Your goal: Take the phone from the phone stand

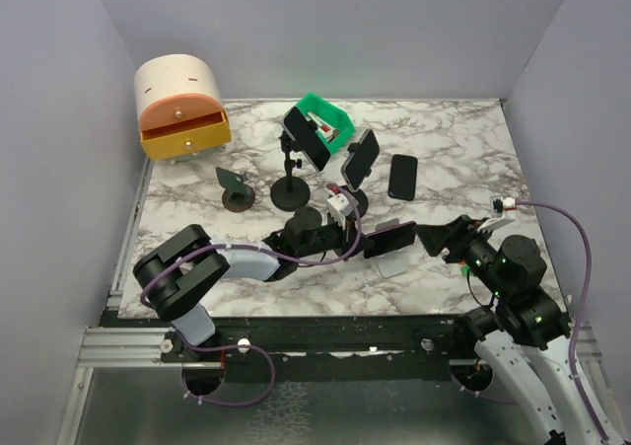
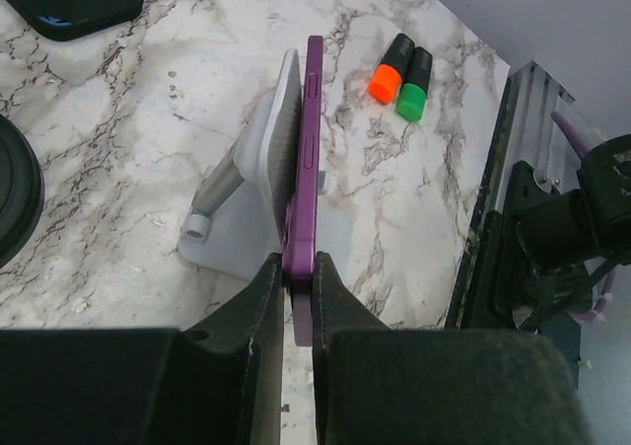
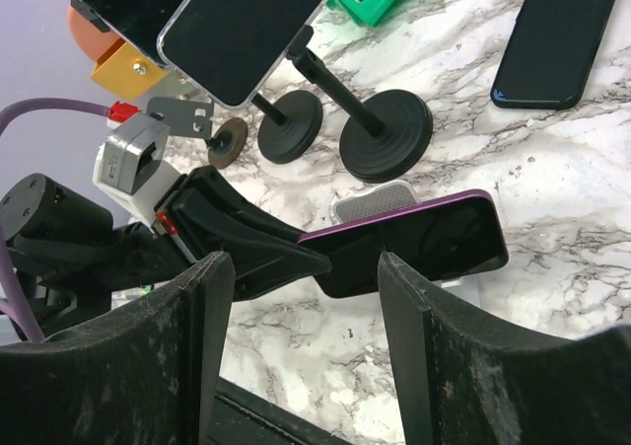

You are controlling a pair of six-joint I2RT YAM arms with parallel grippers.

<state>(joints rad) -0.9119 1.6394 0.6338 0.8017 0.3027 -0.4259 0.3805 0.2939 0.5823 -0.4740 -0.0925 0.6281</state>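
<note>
A marbled tabletop [image 1: 197,203] is seen bearing a drawer unit [image 1: 180,110], a green bin [image 1: 325,119], black round-based stands [image 1: 290,194], a grey phone stand [image 2: 229,230] and a black phone [image 1: 402,177] laid flat.

Phone stand [image 1: 396,265] mostly hidden beneath purple phone [image 1: 389,239], top view.

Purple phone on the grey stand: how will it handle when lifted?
Probably rigid: the purple phone shows a straight edge. The left gripper pinches it by one end, so it may pivot or slip. The small grey stand looks light and might drag along.
</note>
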